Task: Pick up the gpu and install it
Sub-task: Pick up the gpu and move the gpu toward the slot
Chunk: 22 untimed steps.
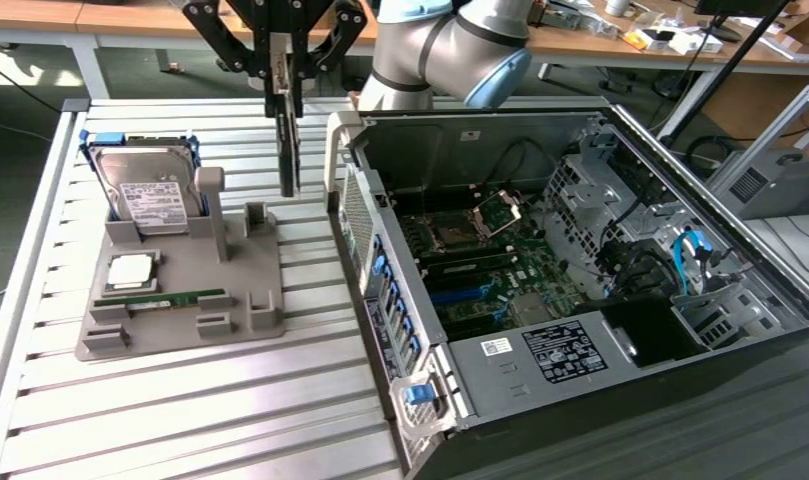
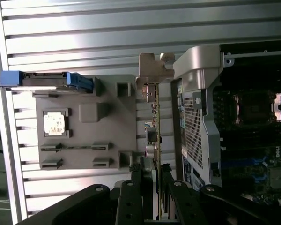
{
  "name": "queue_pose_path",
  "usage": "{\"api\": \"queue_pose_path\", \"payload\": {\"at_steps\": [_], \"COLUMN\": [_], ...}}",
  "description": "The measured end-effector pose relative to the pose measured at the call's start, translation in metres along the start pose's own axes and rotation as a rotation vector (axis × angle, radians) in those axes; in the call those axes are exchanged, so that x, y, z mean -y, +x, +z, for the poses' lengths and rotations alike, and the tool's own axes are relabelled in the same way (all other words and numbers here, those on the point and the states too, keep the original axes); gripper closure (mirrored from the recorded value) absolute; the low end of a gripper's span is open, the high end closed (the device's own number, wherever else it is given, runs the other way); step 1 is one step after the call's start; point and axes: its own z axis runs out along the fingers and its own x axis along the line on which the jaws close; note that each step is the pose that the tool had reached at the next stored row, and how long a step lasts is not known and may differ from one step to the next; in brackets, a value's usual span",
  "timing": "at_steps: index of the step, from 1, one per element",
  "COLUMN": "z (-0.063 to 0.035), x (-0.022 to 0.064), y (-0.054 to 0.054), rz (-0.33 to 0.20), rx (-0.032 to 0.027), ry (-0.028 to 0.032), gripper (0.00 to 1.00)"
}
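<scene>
Dark thin gpu (image 1: 287, 140) hangs edge-on with its long axis level, silver bracket (image 2: 152, 70) at the far end, away from the gripper (image 1: 288, 72). Jaws clenched on its upper edge, nearly closed. Card is clear of the bench (image 1: 177, 420), between grey fixture (image 1: 164, 332) and open case (image 1: 471, 140).

The black linkage-fingered gripper (image 1: 285, 70) is clamping the top edge of the thin dark gpu card (image 1: 288, 140). The card is hanging edge-on above the slatted aluminium table (image 1: 177, 420), between the grey plastic parts fixture (image 1: 177, 300) and the open computer case (image 1: 578, 250).
</scene>
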Motion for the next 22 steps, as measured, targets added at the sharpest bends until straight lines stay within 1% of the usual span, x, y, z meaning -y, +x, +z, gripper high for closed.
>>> {"api": "queue_pose_path", "payload": {"at_steps": [6,22], "z": [0.0004,0.001], "x": [-0.0003,-0.0002], "y": [-0.0037,-0.0101], "rz": [0.0,0.0], "rx": [0.0004,0.0007], "ry": [0.0039,0.0092], "gripper": [0.73,0.73]}}
